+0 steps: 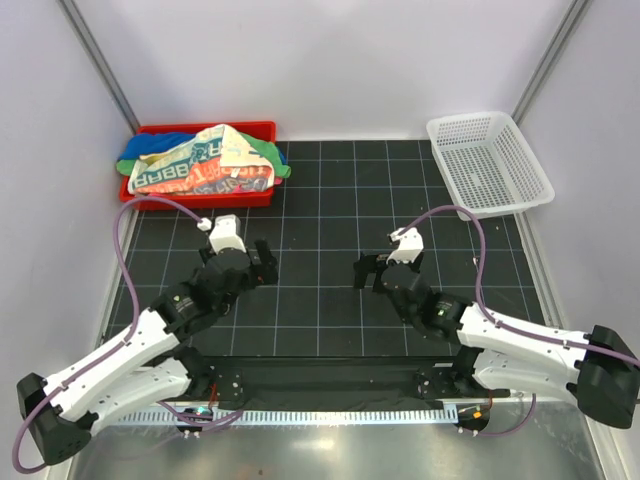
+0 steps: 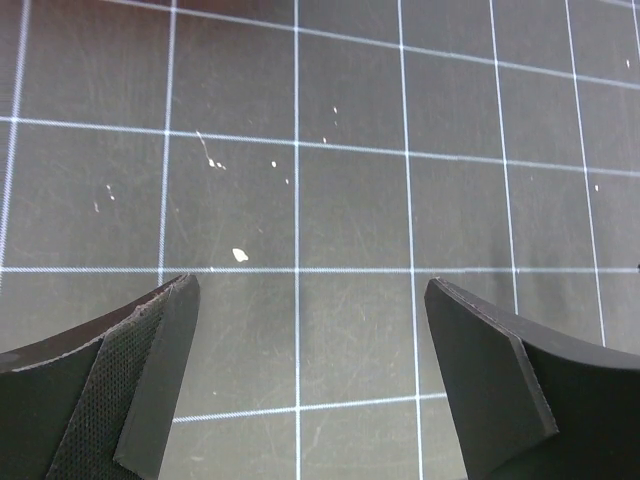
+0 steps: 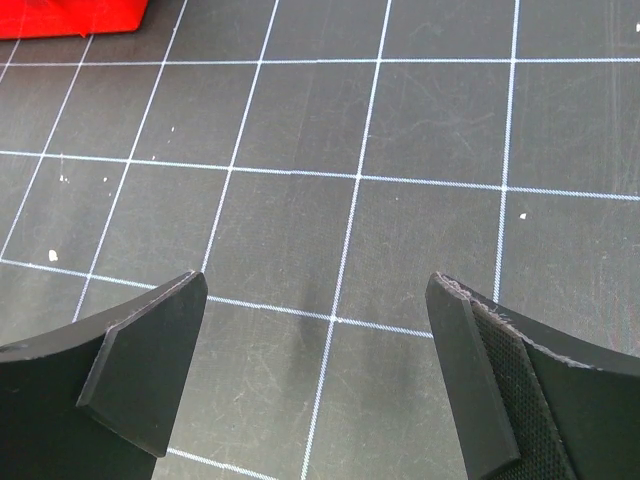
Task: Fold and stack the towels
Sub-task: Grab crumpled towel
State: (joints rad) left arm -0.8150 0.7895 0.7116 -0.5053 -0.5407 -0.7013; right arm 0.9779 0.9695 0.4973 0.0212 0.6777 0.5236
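Left gripper (image 1: 267, 263): mine, spread wide, empty, low over the worktop (image 1: 320, 210).
Right gripper (image 1: 370, 270): mine, spread likewise, holding nothing.
Towels (image 1: 222, 150): heaped in the red tray (image 1: 255, 129), eleven o'clock from my left gripper, well apart.
Step, I judge: reach there, pinch only the top lettered towel (image 1: 185, 178) by its edge, draw it onto the worktop for folding.

Left arm (image 1: 150, 340), right arm (image 1: 500, 335) low, jaws wide apart
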